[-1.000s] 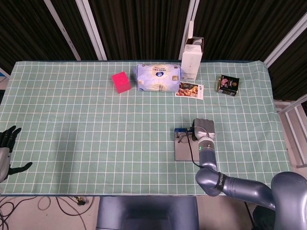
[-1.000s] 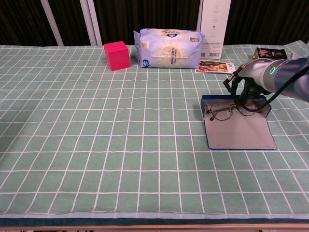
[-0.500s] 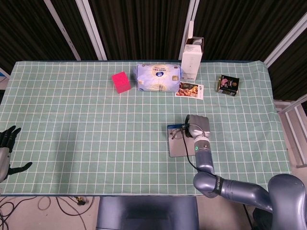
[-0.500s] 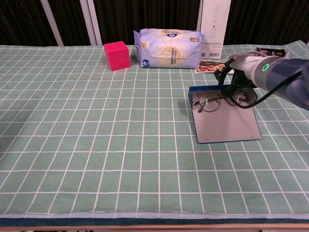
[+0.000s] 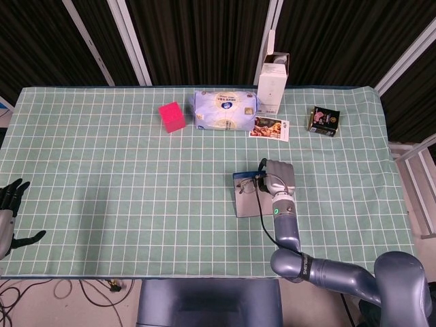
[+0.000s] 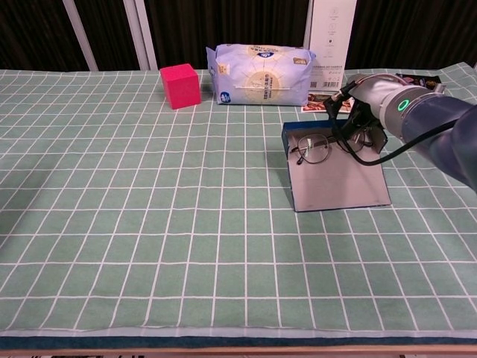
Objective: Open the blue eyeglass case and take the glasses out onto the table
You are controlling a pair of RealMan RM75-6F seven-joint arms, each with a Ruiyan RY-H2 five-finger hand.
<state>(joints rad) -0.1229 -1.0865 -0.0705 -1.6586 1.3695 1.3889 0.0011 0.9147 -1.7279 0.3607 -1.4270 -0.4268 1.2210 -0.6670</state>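
Open blue eyeglass case with grey lining (image 6: pixel 337 179) is held tilted over green checked tablecloth (image 6: pixel 149 194), right of centre. Thin wire-framed glasses (image 6: pixel 322 147) sit at case's far edge. Right hand (image 6: pixel 363 125) grips case's far right edge. Left hand (image 5: pixel 8 208) idle at table edge, fingers apart. Advice: tilt case further so glasses slide out over its near edge onto cloth.

No legible text anywhere

Print visible on the blue-white soft pack (image 6: pixel 261 74) at the tabletop's far edge, on the tall white box (image 6: pixel 332 24) beside it, on the picture card (image 6: pixel 326 104) and on the small dark box (image 5: pixel 323 120) toward the far right corner, but all too small and blurred to make out.
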